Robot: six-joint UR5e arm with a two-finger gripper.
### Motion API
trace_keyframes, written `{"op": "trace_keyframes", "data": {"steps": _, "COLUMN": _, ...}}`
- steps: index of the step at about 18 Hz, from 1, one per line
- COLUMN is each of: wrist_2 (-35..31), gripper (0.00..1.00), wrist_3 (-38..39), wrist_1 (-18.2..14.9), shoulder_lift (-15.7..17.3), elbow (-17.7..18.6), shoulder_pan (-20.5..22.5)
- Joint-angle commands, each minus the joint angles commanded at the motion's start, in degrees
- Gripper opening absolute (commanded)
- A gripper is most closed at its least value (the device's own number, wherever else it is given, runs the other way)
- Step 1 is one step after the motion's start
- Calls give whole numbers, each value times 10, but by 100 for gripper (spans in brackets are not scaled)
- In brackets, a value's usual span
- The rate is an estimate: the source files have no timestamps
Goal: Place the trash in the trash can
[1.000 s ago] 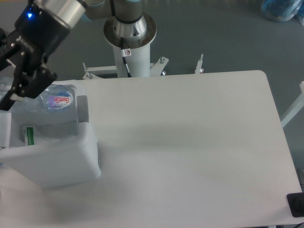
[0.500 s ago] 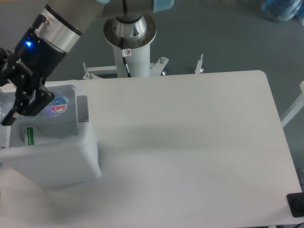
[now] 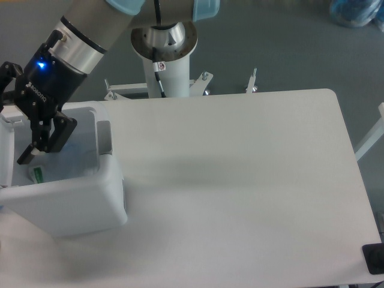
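Your pincer (image 3: 27,157) reaches down into the trash can (image 3: 72,204) at the left end of the table (image 3: 240,192). It is spread open. A green-and-white strip (image 3: 37,174) of bag lies inside. Bottle not visible; judged nearly finished.

This looks like a robotics lab or test room rather than a home. A bare white table (image 3: 240,180) with rounded corners fills most of the frame, standing on a plain grey floor (image 3: 288,48). At the top centre a white post (image 3: 171,72) with a round metal flange carries the robot arm (image 3: 90,30), bolted to a metal foot frame. A white bin (image 3: 72,198) sits at the left edge, and a blue bag (image 3: 354,12) lies in the upper right corner.
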State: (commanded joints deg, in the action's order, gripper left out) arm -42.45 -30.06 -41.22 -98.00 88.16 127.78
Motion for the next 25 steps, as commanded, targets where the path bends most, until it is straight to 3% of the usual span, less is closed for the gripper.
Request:
{"op": "trace_keyframes", "data": {"steps": 5, "wrist_2": -82, "gripper": 100, "wrist_3": -11, "wrist_1": 1, "shoulder_lift": -7, "elbow": -3, "shoulder_pan": 73}}
{"op": "trace_keyframes", "data": {"steps": 8, "wrist_2": -119, "gripper": 100, "wrist_3": -47, "wrist_1": -3, "shoulder_lift": -34, "elbow": -37, "shoulder_pan": 81}}
{"op": "trace_keyframes", "data": {"steps": 10, "wrist_2": -180, "gripper": 100, "wrist_3": -94, "wrist_1": -4, "shoulder_lift": -35, "elbow": -31, "shoulder_pan": 83}}
{"op": "trace_keyframes", "data": {"steps": 12, "wrist_2": -243, "gripper": 100, "wrist_3": -153, "wrist_1": -18, "shoulder_lift": -13, "elbow": -15, "shoulder_pan": 82}}
{"op": "trace_keyframes", "data": {"steps": 15, "wrist_2": -275, "gripper": 100, "wrist_3": -248, "wrist_1": -38, "shoulder_lift": 17, "elbow": 14, "shoulder_pan": 87}}
{"op": "trace_keyframes", "data": {"steps": 18, "wrist_2": -330, "gripper": 100, "wrist_3": -380, "wrist_1": -118, "shoulder_lift": 59, "elbow": 34, "shoulder_pan": 113}}
{"op": "trace_keyframes", "data": {"steps": 20, "wrist_2": -347, "gripper": 100, "wrist_3": -452, "wrist_1": -144, "shoulder_lift": 71, "elbow": 35, "shoulder_pan": 124}}
{"op": "trace_keyframes", "data": {"steps": 25, "wrist_2": -348, "gripper": 100, "wrist_3": -469, "wrist_1": -166, "shoulder_lift": 85, "elbow": 39, "shoulder_pan": 143}}
